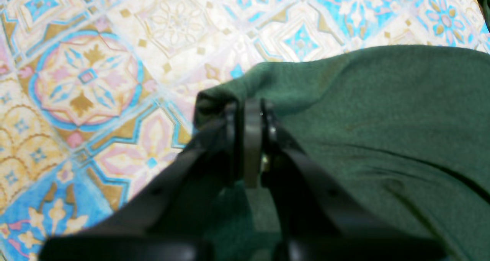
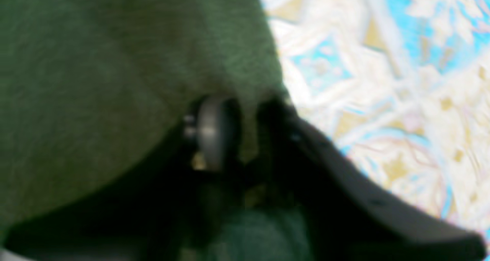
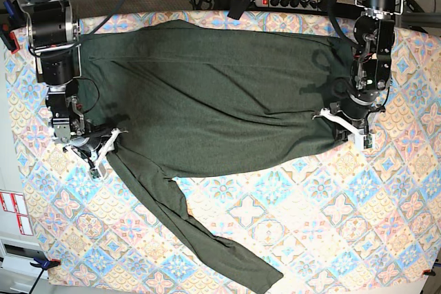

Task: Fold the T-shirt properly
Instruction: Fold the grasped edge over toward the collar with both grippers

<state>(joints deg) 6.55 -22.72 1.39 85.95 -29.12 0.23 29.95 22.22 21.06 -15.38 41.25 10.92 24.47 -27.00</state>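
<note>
With the T-shirt point(image 3: 213, 94) spread flat on the patterned table point(image 3: 331, 225), my left gripper point(image 1: 249, 111) is clamped on its edge; my right gripper point(image 2: 245, 127) straddles the opposite edge, grip unconfirmed. Next: lift both, fold across.

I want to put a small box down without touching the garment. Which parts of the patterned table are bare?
The bare patterned tablecloth lies in front of the dark olive-green knit T-shirt, right of its trailing sleeve. A narrower bare patch sits left of that sleeve. It is crowded beside the left gripper and right gripper, both at the fabric's edges.
</note>
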